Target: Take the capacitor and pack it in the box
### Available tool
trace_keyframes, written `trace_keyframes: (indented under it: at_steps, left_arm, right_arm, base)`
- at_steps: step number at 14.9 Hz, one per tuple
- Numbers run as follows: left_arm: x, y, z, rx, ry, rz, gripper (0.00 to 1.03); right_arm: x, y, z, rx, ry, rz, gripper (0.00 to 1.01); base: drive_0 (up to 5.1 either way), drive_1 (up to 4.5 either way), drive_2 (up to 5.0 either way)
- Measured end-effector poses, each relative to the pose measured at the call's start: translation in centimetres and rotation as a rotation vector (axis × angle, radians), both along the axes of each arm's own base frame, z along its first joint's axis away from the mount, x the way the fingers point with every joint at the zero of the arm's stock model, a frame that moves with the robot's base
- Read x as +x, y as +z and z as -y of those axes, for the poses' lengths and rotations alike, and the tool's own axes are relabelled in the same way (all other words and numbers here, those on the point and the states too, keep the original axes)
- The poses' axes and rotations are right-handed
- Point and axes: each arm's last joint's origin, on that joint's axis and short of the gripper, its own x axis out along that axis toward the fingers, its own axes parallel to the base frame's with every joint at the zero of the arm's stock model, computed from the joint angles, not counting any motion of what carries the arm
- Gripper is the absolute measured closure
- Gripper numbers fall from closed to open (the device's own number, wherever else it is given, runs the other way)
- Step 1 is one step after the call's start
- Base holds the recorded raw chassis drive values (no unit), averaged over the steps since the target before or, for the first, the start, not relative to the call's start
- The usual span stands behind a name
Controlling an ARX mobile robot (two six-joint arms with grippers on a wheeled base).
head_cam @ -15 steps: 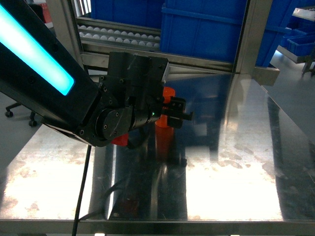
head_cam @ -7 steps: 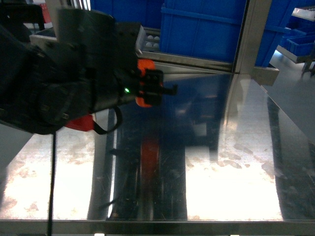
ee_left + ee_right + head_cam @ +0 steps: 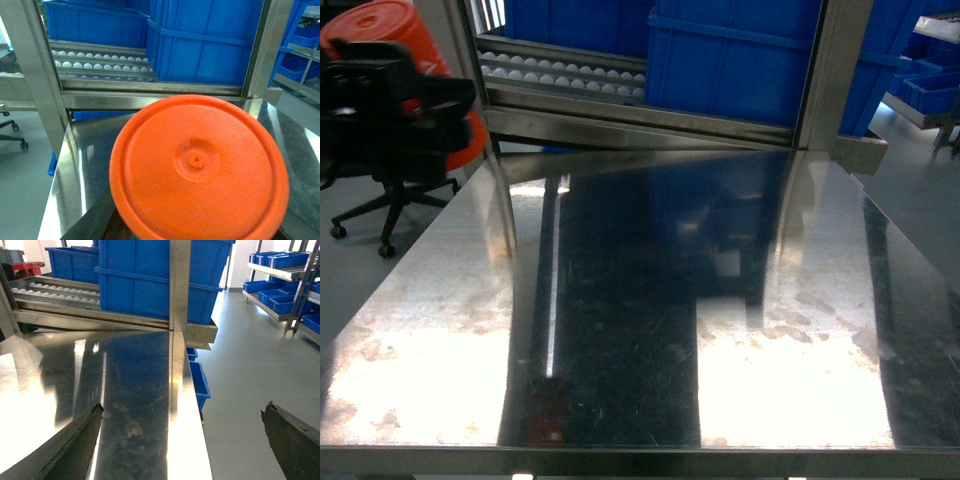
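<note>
Left gripper (image 3: 395, 95) swung off to upper left, clamped on orange capacitor (image 3: 200, 167); right fingers (image 3: 65, 445) spread.

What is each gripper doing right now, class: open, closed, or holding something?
Left gripper: closed on the orange capacitor, raised at the table's left edge.
Right gripper: open, jaws wide apart, holding nothing.

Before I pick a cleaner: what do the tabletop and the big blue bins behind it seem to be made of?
The tabletop looks like brushed stainless steel: it mirrors the bins and lights and shows fine scratches and dull smudges. The blue bins look like moulded plastic: even opaque colour, ribbed rims, soft sheen.
</note>
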Motion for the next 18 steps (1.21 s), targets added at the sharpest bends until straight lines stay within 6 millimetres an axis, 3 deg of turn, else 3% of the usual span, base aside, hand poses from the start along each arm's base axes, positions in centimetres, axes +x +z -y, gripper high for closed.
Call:
trace_keyframes:
  at_steps: [9,12,13,14,16,18]
  left_arm:
    - [-9.6,-0.1,-2.6,-0.03,-0.003,-0.053,0.58]
    - [-10.6,0.7,-3.0,-0.027,-0.028,-0.001,0.58]
    - [-10.7,0.3,-3.0,-0.015,0.112,-0.002,0.58]
    - [-11.8,-0.7,-4.5,-0.013,0.264,0.0,0.59]
    - [-13.9,-2.1,-6.7,-0.013,0.25,0.002,0.59]
    - [-14.3,-2.3,-6.9,-0.017,0.254,0.038,0.59]
  right_arm:
    - [0.0,0.0,0.0,0.0,0.0,0.0,0.03]
    - [0.0,0.0,0.0,0.0,0.0,0.0,0.03]
    - [0.0,0.0,0.0,0.0,0.0,0.0,0.03]
    - [0.0,0.0,0.0,0.0,0.0,0.0,0.03]
    - [0.0,0.0,0.0,0.0,0.001,0.0,0.03]
    - [0.0,0.0,0.0,0.0,0.0,0.0,0.03]
  base:
    - [0.0,0.0,0.0]
    - [0.0,0.0,0.0]
    - [0.0,0.0,0.0]
    - [0.0,0.0,0.0]
    - [0.0,0.0,0.0]
    - [0.0,0.0,0.0]
